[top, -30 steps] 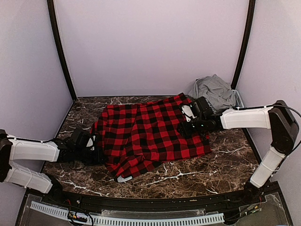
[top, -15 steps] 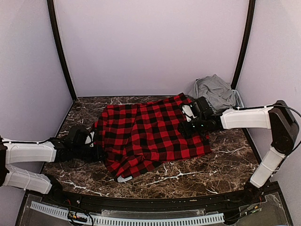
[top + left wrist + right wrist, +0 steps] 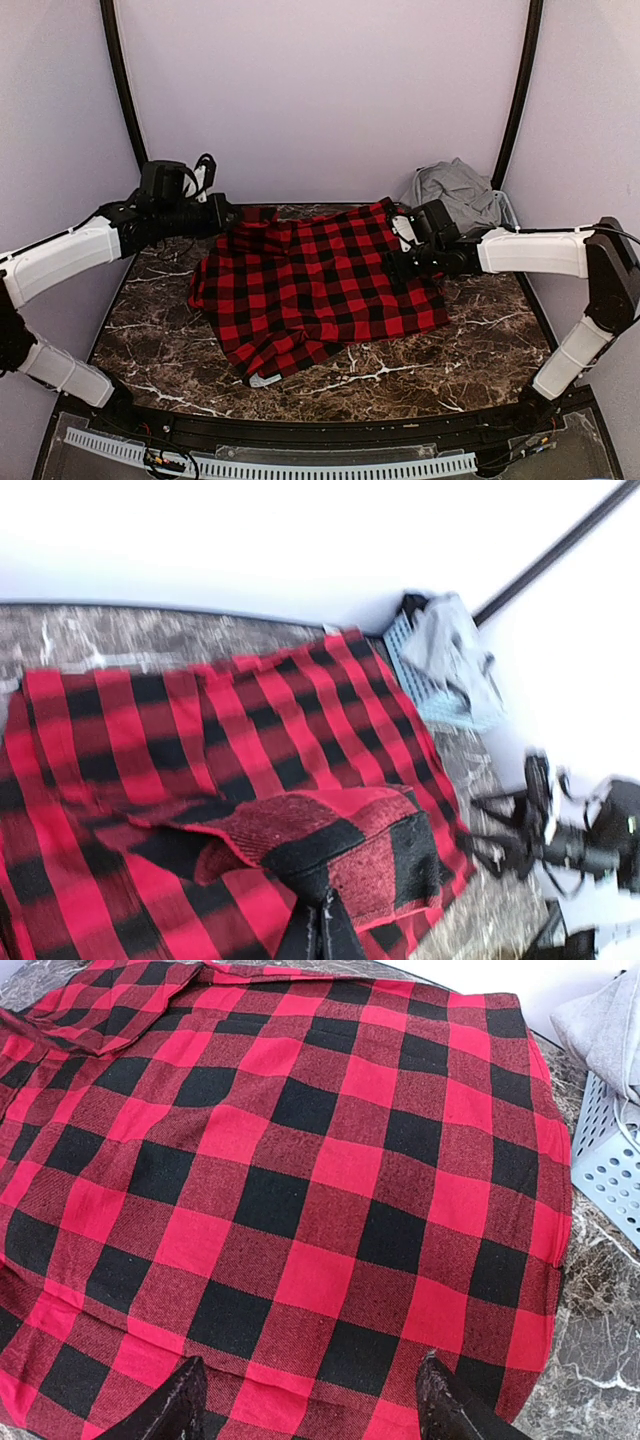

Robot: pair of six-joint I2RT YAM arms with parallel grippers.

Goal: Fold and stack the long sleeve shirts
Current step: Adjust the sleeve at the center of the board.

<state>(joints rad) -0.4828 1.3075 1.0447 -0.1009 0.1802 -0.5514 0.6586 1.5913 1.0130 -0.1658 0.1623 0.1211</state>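
Note:
A red-and-black check long sleeve shirt (image 3: 320,290) lies spread over the middle of the marble table. My left gripper (image 3: 226,217) is raised above the shirt's back-left corner, shut on a fold of its cloth. The left wrist view shows that pinched fold (image 3: 350,850) hanging from the left gripper (image 3: 320,935) above the rest of the shirt. My right gripper (image 3: 405,258) hovers open over the shirt's right side, its fingers (image 3: 180,1405) wide apart above the check cloth (image 3: 300,1180) and holding nothing. A light grey shirt (image 3: 455,190) lies bunched in the basket.
A pale blue slatted basket (image 3: 508,215) stands in the back-right corner, its wall (image 3: 610,1160) close to the shirt's right edge. Black frame posts and pale walls close in the table. Bare marble (image 3: 400,385) shows along the front.
My left gripper has closed on the shirt's left edge and swung up and toward the back, lifting that cloth off the table. The right arm has barely moved.

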